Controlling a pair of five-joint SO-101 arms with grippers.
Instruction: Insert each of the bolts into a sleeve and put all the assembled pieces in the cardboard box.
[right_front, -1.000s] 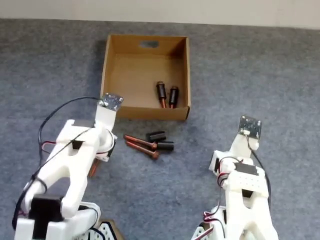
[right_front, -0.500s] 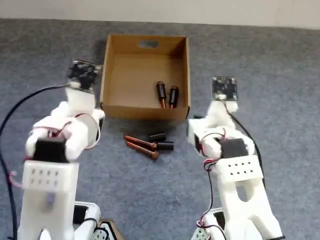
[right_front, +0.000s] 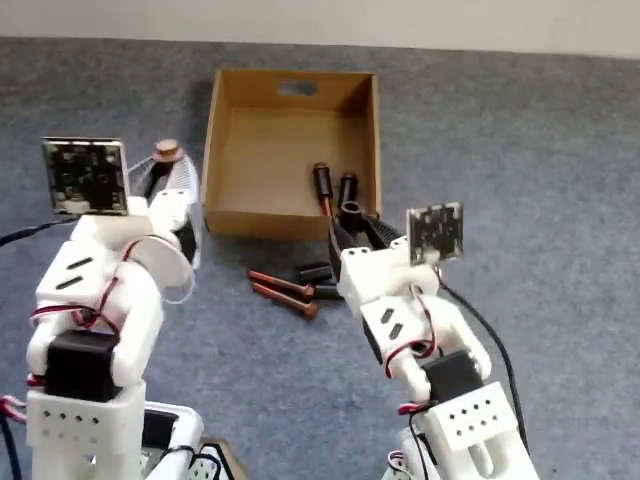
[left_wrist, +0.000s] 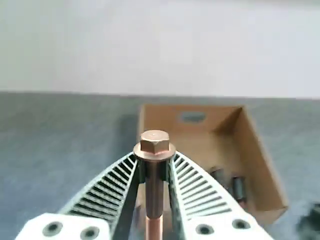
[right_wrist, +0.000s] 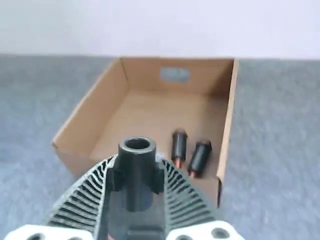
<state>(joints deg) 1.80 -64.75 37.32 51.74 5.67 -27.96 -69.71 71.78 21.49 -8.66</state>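
Bolt (left_wrist: 154, 200) now raised upright in clamped left hand (left_wrist: 154, 162), sleeve (right_wrist: 136, 175) raised in clamped right hand (right_wrist: 137, 162).

The bolt (left_wrist: 154, 200) in the left gripper (left_wrist: 155, 159) is cut off at the picture's edge, tip unseen. The right gripper (right_front: 353, 225) and its sleeve (right_front: 351, 211) cover part of the loose sleeves (right_front: 316, 272) and of one assembled piece (right_front: 346, 188) in the cardboard box (right_front: 213, 130); there are two loose sleeves

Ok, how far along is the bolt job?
Done: two assembled pieces lie in the cardboard box. In hand: the left hand holds a bolt, the right hand a sleeve, not yet joined. Left: two loose bolts and two loose sleeves on the table.
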